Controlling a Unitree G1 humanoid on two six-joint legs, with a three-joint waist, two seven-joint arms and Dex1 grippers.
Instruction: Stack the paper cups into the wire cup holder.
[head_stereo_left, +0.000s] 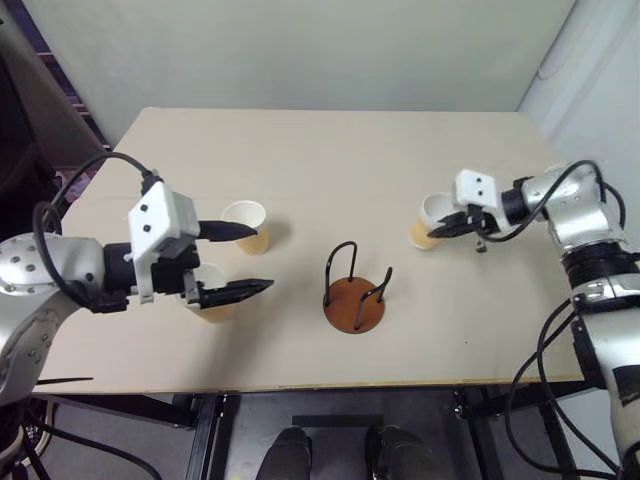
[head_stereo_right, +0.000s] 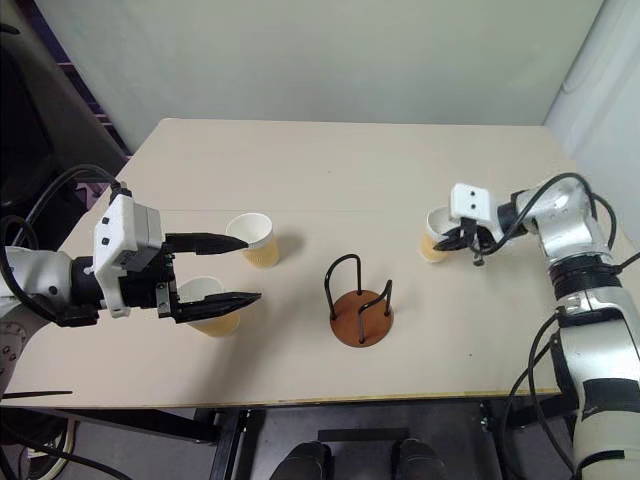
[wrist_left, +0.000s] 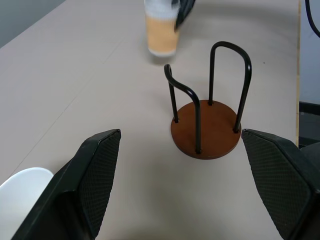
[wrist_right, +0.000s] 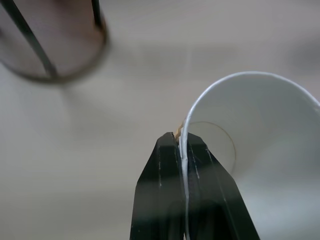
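Right gripper (wrist_right: 182, 145) pinches the wall of a cup (wrist_right: 260, 130); left gripper (head_stereo_left: 245, 258) hangs with fingers spread above two cups (head_stereo_left: 247, 226) on the bench (head_stereo_left: 330, 170); holder (head_stereo_left: 354, 290) stands empty.

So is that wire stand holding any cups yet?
Empty. The wire stand shows only bare loops and base; all three cups sit outside it.

A pale beige table (head_stereo_left: 330, 180) carries three paper cups (head_stereo_left: 246, 226) (head_stereo_left: 212, 300) (head_stereo_left: 430, 222) and, between them, the wire cup holder (head_stereo_left: 354, 296).
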